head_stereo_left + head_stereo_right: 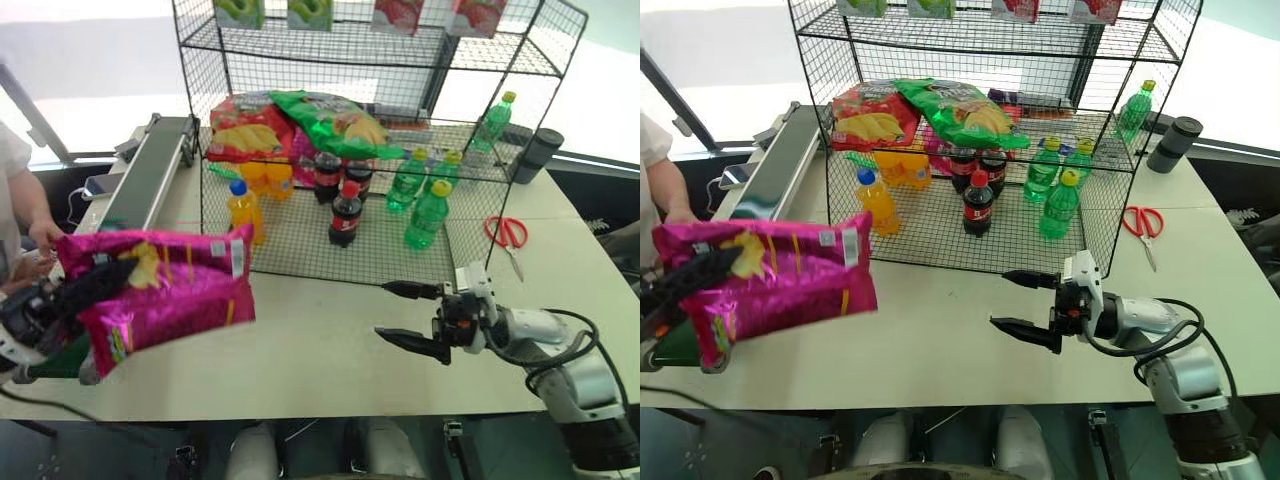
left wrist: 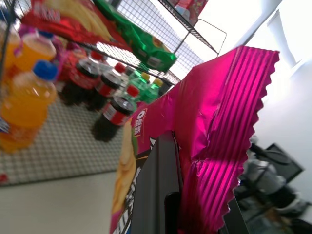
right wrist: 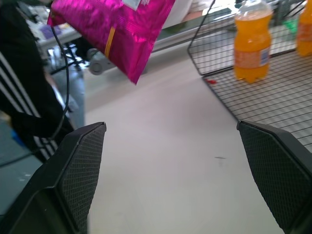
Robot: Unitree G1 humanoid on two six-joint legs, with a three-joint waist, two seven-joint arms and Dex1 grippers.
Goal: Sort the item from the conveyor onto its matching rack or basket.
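Observation:
The item, a shiny magenta-pink snack bag (image 1: 175, 290) with yellow chips and a white barcode label, hangs in the air over the table's front left corner. My left gripper (image 1: 105, 277) is shut on the bag's left end; in the left wrist view a black finger (image 2: 156, 190) presses against the crinkled foil (image 2: 219, 122). Behind the bag, the conveyor (image 1: 150, 175) runs along the table's left side. The black wire rack (image 1: 300, 235) stands at the back centre. My right gripper (image 1: 405, 317) hovers open over the table in front of the rack, pointing left, with nothing between its fingers.
A red bag (image 1: 240, 125) and a green bag (image 1: 335, 120) lie on the rack's middle tier. Orange (image 1: 244, 210), cola (image 1: 345, 215) and green bottles (image 1: 428, 215) stand on the bottom tier. Red scissors (image 1: 507, 232) and a dark cylinder (image 1: 540, 155) sit at the right. A person's hand (image 1: 42, 235) is at the far left.

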